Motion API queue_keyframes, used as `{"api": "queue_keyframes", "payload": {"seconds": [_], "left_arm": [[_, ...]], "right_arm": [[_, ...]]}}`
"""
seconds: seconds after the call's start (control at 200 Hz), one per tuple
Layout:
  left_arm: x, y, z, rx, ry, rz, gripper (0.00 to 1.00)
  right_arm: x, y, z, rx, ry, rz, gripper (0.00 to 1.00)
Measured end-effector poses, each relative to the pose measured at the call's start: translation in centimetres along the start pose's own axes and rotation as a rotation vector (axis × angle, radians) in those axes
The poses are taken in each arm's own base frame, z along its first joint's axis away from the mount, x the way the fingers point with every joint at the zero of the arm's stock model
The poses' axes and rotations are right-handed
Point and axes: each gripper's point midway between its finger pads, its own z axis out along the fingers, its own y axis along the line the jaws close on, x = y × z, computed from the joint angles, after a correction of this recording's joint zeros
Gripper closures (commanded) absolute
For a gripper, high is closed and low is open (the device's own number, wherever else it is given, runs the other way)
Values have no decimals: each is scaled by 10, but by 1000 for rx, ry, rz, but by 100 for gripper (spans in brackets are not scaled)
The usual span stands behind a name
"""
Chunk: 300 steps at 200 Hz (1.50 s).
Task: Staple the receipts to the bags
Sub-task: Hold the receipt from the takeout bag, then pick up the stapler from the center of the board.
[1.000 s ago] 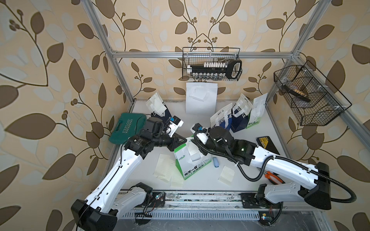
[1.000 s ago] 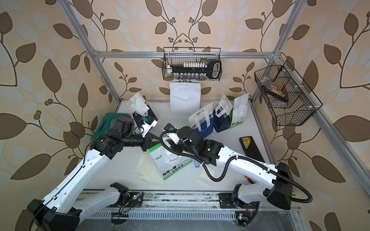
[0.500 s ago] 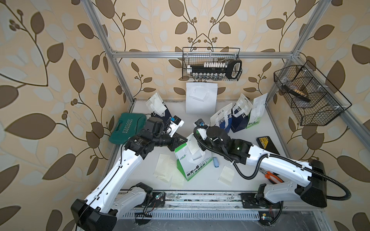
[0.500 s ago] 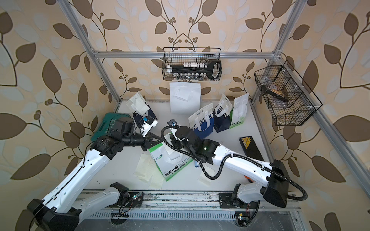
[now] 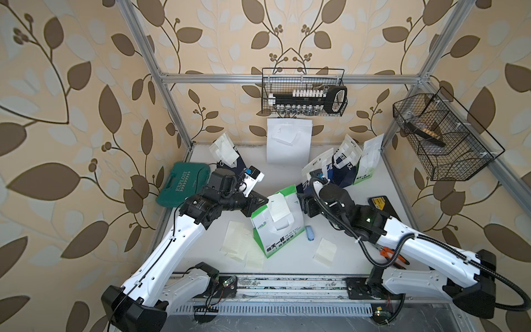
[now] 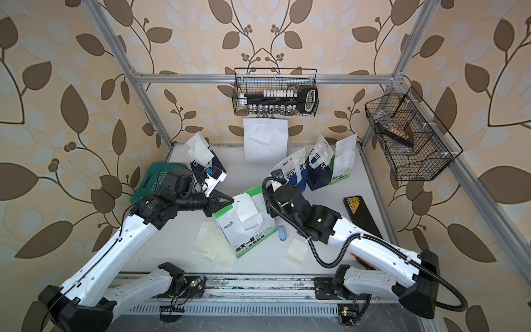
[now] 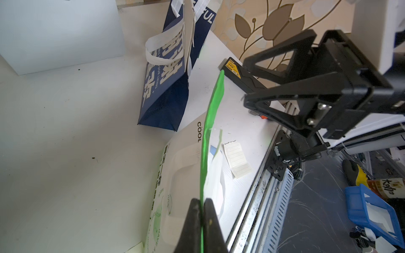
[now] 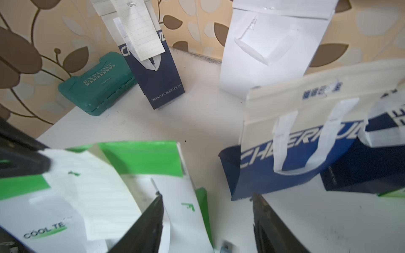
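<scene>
Loose receipts [image 5: 238, 244] lie flat at the desk's [image 5: 283, 176] front: flimsy, best pinched by an edge. Behind them the green-and-white bag [image 5: 283, 232] sits mid-desk, light and easily creased, with a receipt [image 5: 280, 206] on its face. The left gripper's [image 7: 202, 210] jaws are clamped on its green top fold, likely the stiffest hold. The right gripper's [image 8: 207, 195] jaws stand apart, empty, alongside.

Soft, even light fills both top views. The white counter [image 5: 275, 178] reads bright, with only faint shadows on it. The wallpaper [image 5: 57, 143] stretches toward the corners. In the right wrist view the right end effector [image 8: 207, 196] and the green-and-white bag [image 8: 140, 157] look soft, perhaps from motion blur.
</scene>
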Motion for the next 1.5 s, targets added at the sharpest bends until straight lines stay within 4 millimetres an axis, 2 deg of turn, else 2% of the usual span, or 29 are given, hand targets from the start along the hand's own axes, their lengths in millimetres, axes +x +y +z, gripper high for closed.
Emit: {"api": "queue_keyframes", "payload": {"seconds": [0.1, 0.235, 0.29, 0.37, 0.515, 0.64, 0.974, 1.194, 1.499], "left_arm": [[-4, 2, -2, -22, -8, -3, 100], [-5, 6, -3, -49, -8, -11, 100], [-7, 6, -4, -61, -12, -8, 100], [-9, 7, -5, -69, -17, -5, 100], [-9, 9, -4, -77, -16, -9, 100], [-8, 11, -2, -85, -10, -16, 100], [-8, 12, -2, -87, -10, -16, 100], [-9, 10, -2, -82, -11, -11, 100], [-9, 10, -2, -83, -13, -10, 100]], "right_arm": [[46, -23, -1, 36, 122, 88, 35], [125, -50, 12, 114, 362, 160, 37], [150, -59, 17, 149, 451, 183, 38], [174, -63, 24, 174, 540, 197, 38], [196, -57, 39, 174, 637, 192, 40], [206, -52, 53, 171, 679, 187, 42], [193, -34, 74, 124, 654, 169, 46], [200, -37, 75, 129, 677, 113, 40], [213, -30, 66, 108, 731, 23, 50]]}}
